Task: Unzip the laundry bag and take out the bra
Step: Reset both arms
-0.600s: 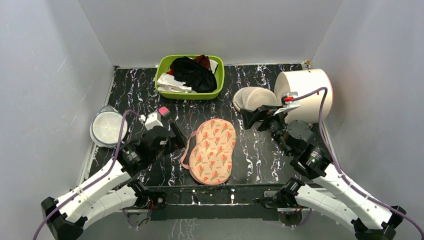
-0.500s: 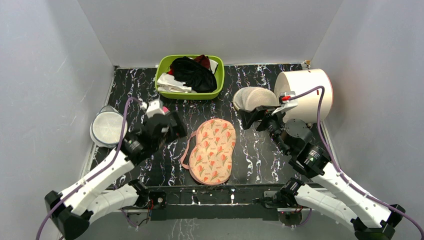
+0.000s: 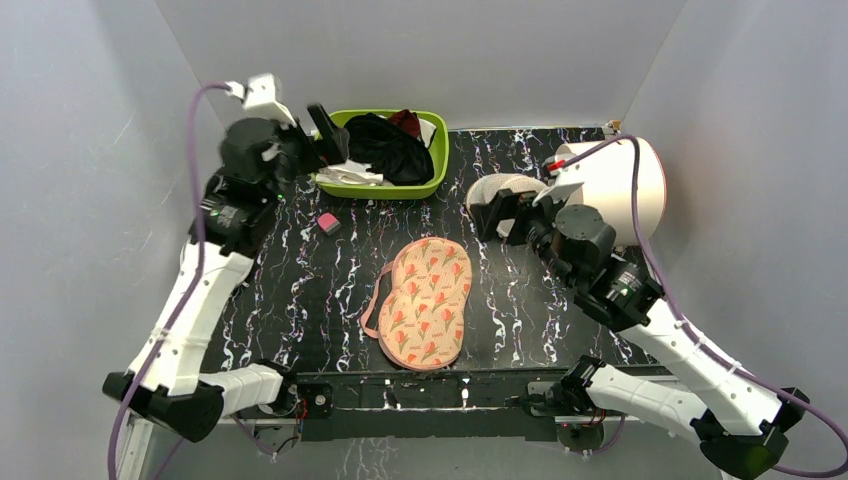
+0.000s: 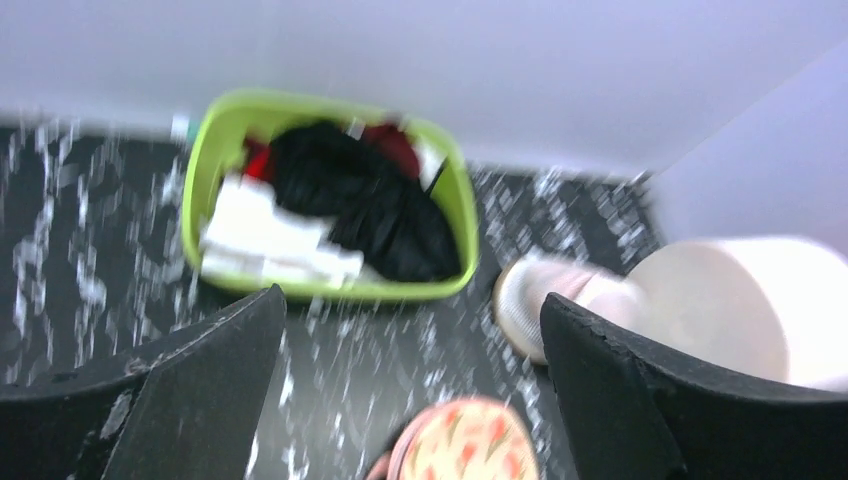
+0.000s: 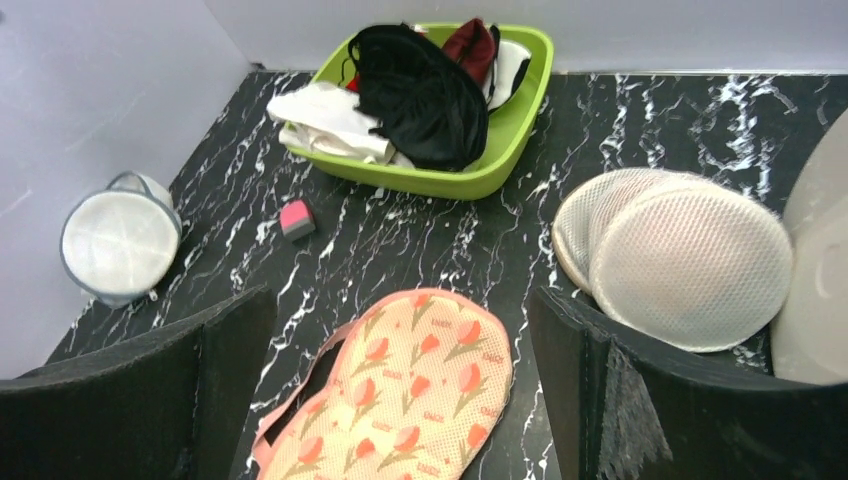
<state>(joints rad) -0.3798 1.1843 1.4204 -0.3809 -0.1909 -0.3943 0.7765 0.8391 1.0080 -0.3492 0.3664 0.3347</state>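
Note:
The peach floral laundry bag (image 3: 430,300) lies flat at the table's middle front, and also shows in the left wrist view (image 4: 465,445) and the right wrist view (image 5: 400,390). Its pink strap handle stands off along the left side over a dark gap. A black garment with a thin strap (image 3: 390,148) (image 5: 420,95) lies in the green basket (image 3: 380,190); I cannot tell whether it is the bra. My left gripper (image 3: 330,140) (image 4: 412,300) is open and empty, raised high by the basket's left end. My right gripper (image 3: 500,215) (image 5: 400,295) is open and empty, above and behind the bag's right side.
White and red clothes share the basket (image 5: 470,185). Two white mesh domes (image 3: 505,195) (image 5: 680,245) lean on a white drum (image 3: 620,185) at back right. A small pink block (image 3: 327,222) lies left of centre. A round white mesh case (image 5: 118,240) sits at the far left.

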